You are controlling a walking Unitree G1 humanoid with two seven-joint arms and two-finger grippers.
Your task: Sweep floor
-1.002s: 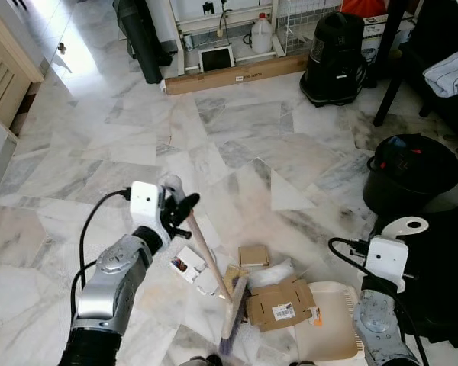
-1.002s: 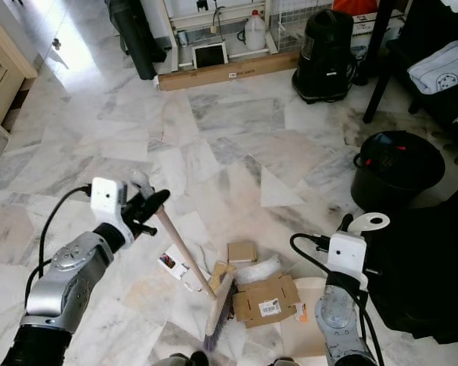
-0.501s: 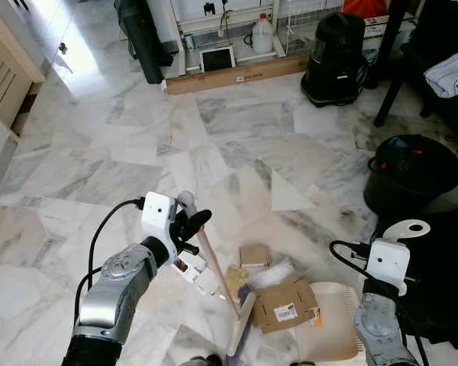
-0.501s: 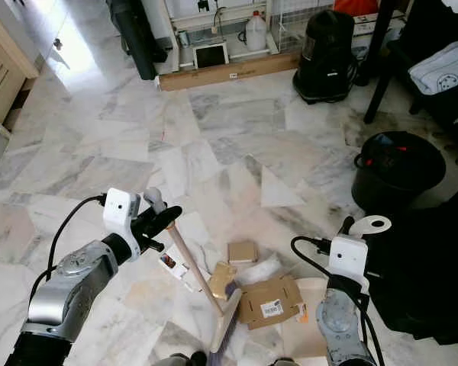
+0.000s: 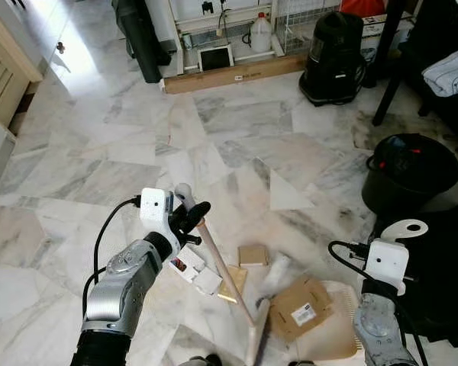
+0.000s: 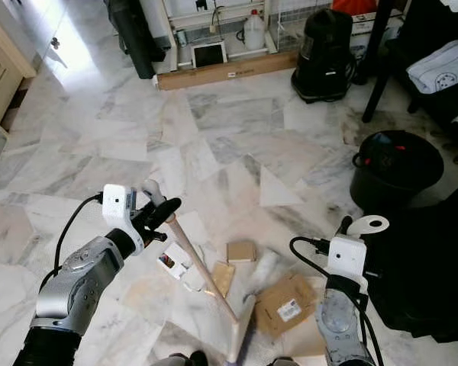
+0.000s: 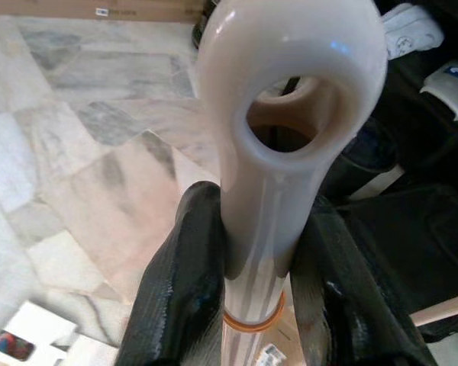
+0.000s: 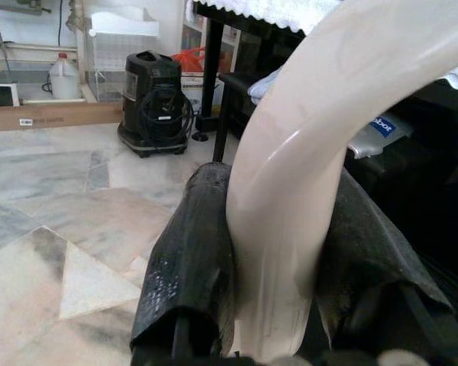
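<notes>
Swept rightward since a second ago: broom head now low on the floor just left of the cardboard piece, which has slid partly onto the cream dustpan. Broom slanted down from upper left to lower right, its pale looped handle end clamped between the black fingers of the left tool (closed on the plastic part just below the loop). Dustpan handle gripped upright by the right tool, fingers pressed on both sides. Scattered beside the stick: small brown card, white printed box, tan scrap. Farther out, black bin, black vacuum, long cardboard box against the wall.
</notes>
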